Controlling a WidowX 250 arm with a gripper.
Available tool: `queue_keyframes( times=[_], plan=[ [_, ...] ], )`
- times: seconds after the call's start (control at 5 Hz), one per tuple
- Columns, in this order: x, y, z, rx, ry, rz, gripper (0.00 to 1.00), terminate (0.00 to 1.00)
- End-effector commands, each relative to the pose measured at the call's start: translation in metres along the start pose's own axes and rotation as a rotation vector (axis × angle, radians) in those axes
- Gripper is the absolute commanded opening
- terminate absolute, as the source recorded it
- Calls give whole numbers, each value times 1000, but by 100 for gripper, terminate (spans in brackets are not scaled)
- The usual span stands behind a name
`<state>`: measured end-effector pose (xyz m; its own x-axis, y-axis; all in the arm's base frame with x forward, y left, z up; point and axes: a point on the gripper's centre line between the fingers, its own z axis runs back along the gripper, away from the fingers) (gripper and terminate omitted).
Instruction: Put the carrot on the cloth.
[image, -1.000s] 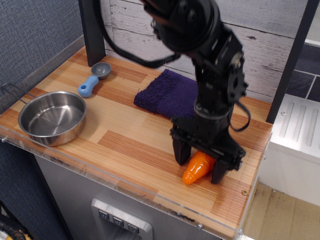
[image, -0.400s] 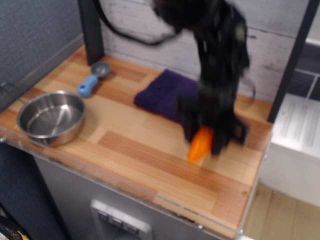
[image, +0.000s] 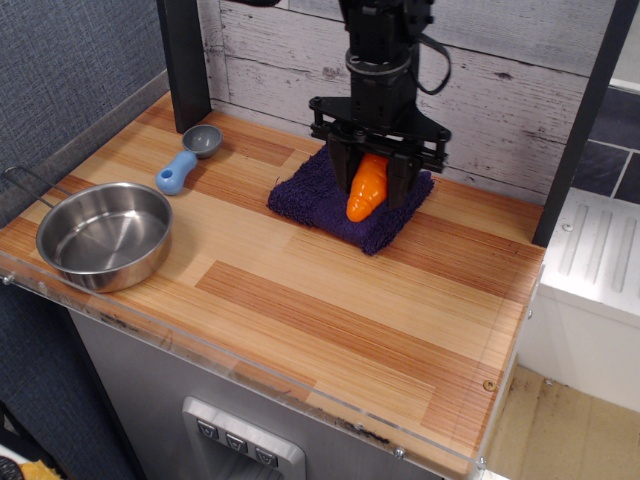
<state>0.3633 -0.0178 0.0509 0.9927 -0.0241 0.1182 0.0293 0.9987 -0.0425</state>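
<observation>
Hovering over the cloth (image: 318, 195) near the table's back edge, gripper (image: 368, 190) clamps the carrot (image: 365, 188); remaining: lower and let go.

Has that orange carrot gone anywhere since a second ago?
Yes. The carrot, held in the gripper, has gone from the table's front right area back toward the wall, and is now over the purple cloth.

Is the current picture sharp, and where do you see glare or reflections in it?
The observation.image view is sharp, with no motion blur: the jaws' edges around the carrot are crisp. A soft highlight lies on the carrot's glossy skin, bright reflections sit inside the steel bowl, and the cloth shows no shine.
</observation>
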Motion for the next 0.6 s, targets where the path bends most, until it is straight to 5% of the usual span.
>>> queue_keyframes(
  times=[0.0, 0.2, 0.4],
  plan=[
    [20, 30, -13, 34, 10, 31, 0, 0],
    [26, 36, -12, 45, 1, 40, 0, 0],
    [27, 39, -5, 53, 2, 50, 100, 0]
  ],
)
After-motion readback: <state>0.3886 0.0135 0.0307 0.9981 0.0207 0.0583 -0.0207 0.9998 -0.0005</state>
